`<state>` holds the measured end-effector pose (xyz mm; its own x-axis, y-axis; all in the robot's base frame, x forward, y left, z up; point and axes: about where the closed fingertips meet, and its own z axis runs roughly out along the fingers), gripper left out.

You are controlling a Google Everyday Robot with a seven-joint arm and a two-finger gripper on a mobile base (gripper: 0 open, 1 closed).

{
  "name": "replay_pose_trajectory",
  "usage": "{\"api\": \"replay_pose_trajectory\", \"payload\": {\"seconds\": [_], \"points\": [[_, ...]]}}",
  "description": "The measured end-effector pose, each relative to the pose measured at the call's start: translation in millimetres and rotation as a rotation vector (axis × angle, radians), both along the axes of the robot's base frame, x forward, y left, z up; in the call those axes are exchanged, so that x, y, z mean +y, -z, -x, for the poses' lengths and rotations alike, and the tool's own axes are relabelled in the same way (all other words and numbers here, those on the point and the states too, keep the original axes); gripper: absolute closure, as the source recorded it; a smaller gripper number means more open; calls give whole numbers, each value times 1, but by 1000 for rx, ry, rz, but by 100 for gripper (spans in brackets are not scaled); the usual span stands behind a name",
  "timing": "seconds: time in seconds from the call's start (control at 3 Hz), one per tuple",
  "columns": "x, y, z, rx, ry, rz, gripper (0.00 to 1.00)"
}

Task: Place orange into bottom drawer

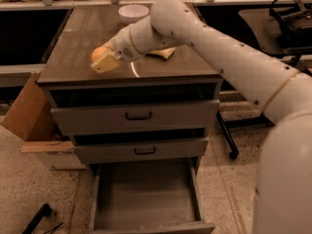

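Note:
The orange is at the tip of my gripper, just above the left front part of the cabinet top. The gripper's pale fingers are closed around the fruit and partly hide it. The arm reaches in from the right across the top. The bottom drawer is pulled open below, with its flat grey floor bare. It lies below and to the right of the gripper. The two upper drawers are closed.
A white bowl stands at the back of the cabinet top. A yellow sponge lies behind the arm. A cardboard box stands left of the cabinet. A black tool lies on the floor. A dark stand is at the right.

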<state>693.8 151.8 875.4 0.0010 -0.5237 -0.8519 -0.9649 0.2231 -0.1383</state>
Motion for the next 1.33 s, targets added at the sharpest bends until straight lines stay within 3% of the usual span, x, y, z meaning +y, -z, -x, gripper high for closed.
{"api": "replay_pose_trajectory", "payload": {"seconds": [0.33,0.67,1.33], "points": [[-18,-4,42,13,-30,15,100],[-18,-3,43,13,-31,15,100],[-28,33,95,-4,-55,7,100]]}}
